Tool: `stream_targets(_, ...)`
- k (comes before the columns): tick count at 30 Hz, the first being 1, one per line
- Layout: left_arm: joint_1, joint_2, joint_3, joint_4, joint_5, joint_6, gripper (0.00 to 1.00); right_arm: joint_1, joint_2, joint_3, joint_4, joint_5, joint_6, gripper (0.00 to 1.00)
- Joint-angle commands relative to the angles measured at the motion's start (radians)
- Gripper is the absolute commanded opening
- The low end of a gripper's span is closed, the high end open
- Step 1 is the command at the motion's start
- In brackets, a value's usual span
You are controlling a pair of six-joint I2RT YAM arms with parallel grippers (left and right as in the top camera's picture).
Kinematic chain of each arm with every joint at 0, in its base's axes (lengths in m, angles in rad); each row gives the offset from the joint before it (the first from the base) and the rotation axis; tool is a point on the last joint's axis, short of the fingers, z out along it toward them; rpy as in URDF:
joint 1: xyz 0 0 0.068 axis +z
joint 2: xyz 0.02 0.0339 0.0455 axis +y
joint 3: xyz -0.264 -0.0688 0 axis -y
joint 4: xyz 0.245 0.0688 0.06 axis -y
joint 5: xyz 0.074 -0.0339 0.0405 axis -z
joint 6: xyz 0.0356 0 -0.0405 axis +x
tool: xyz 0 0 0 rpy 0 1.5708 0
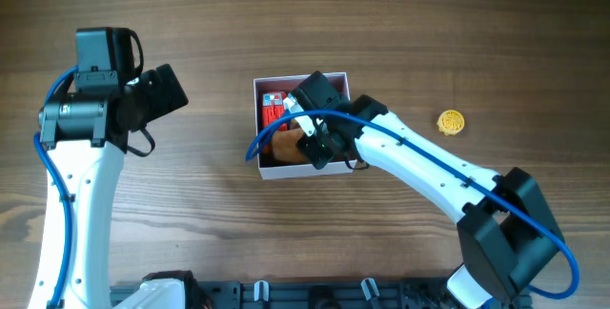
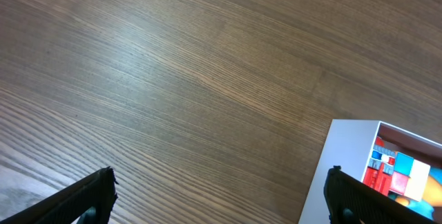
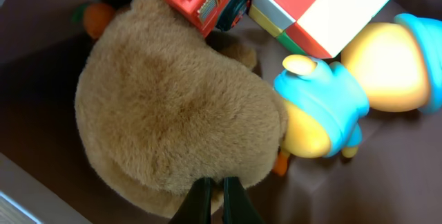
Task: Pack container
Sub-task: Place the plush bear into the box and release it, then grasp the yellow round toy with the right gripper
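The container point(image 1: 286, 170) is a white square box at the table's middle; its white wall also shows in the left wrist view point(image 2: 338, 162). Inside lie a brown plush toy point(image 1: 286, 147), a red toy truck point(image 1: 274, 107), a red-and-white block point(image 3: 324, 10) and a yellow-and-blue duck toy point(image 3: 324, 106). My right gripper point(image 3: 215, 189) reaches into the container point(image 3: 41, 141) and is shut on the fur at the edge of the plush toy point(image 3: 173, 99). In the overhead view the right gripper point(image 1: 315, 142) covers part of the contents. My left gripper point(image 2: 221, 175) is open and empty over bare wood, left of the container.
A small round yellow object point(image 1: 451, 122) lies on the wooden table to the right of the container. The left arm point(image 1: 95, 109) stands at the left side. A black rail point(image 1: 315, 295) runs along the front edge.
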Motion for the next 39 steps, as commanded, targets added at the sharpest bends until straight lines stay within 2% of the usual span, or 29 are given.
stream_targets(1, 0.006, 0.005, 0.005, -0.01, -0.006, -0.009, 0.97, -0.003, 0.015, -0.014, -0.039, -0.082, 0.016, 0.09)
stream_targets(5, 0.006, 0.005, 0.005, -0.01, -0.006, -0.009, 0.98, -0.005, 0.015, -0.039, -0.013, -0.068, 0.059, 0.12)
stream_targets(11, 0.006, 0.005, 0.005, -0.011, -0.006, -0.009, 0.97, -0.005, 0.015, -0.042, 0.076, -0.101, 0.041, 0.16)
stream_targets(16, 0.006, 0.005, 0.005, -0.011, -0.006, -0.009, 0.98, -0.005, 0.015, -0.042, 0.059, -0.093, 0.041, 0.22)
stream_targets(20, 0.006, 0.005, 0.005, -0.011, -0.006, -0.009, 0.98, -0.005, 0.01, -0.032, 0.023, 0.042, 0.069, 0.09)
stream_targets(23, 0.006, 0.005, 0.005, -0.011, -0.006, -0.009, 0.97, -0.005, -0.042, 0.024, 0.01, 0.09, 0.082, 0.14)
stream_targets(24, 0.006, 0.005, 0.005, -0.011, -0.006, -0.009, 0.98, -0.005, -0.079, 0.055, 0.0, 0.116, 0.082, 0.22)
stream_targets(25, 0.006, 0.005, 0.005, -0.011, -0.006, -0.009, 0.97, -0.006, -0.118, 0.094, -0.024, 0.14, 0.086, 0.39)
stream_targets(26, 0.006, 0.005, 0.005, -0.011, -0.006, -0.009, 0.98, -0.016, -0.17, 0.137, -0.058, 0.156, 0.087, 0.47)
stream_targets(28, 0.006, 0.005, 0.005, -0.01, -0.006, -0.009, 0.97, -0.061, -0.257, 0.183, -0.102, 0.189, 0.146, 0.5)
stream_targets(29, 0.006, 0.005, 0.005, -0.01, -0.006, -0.009, 0.97, -0.135, -0.329, 0.193, -0.139, 0.203, 0.238, 0.63)
stream_targets(31, 0.006, 0.005, 0.005, -0.01, -0.006, -0.009, 0.98, -0.267, -0.401, 0.193, -0.215, 0.19, 0.37, 0.66)
stream_targets(32, 0.006, 0.005, 0.005, -0.01, -0.006, -0.009, 0.98, -0.356, -0.427, 0.192, -0.271, 0.183, 0.448, 0.75)
stream_targets(33, 0.006, 0.005, 0.005, -0.01, -0.006, -0.009, 0.98, -0.472, -0.442, 0.19, -0.333, 0.171, 0.491, 0.96)
stream_targets(34, 0.006, 0.005, 0.005, -0.01, -0.006, -0.009, 0.98, -0.583, -0.441, 0.183, -0.375, 0.13, 0.493, 1.0)
stream_targets(37, 0.006, 0.005, 0.005, -0.011, -0.006, -0.009, 0.98, -0.822, -0.4, 0.119, -0.414, 0.047, 0.486, 1.0)
stream_targets(39, 0.006, 0.005, 0.005, -0.01, -0.006, -0.009, 0.98, -0.884, -0.359, 0.058, -0.38, 0.018, 0.421, 1.0)
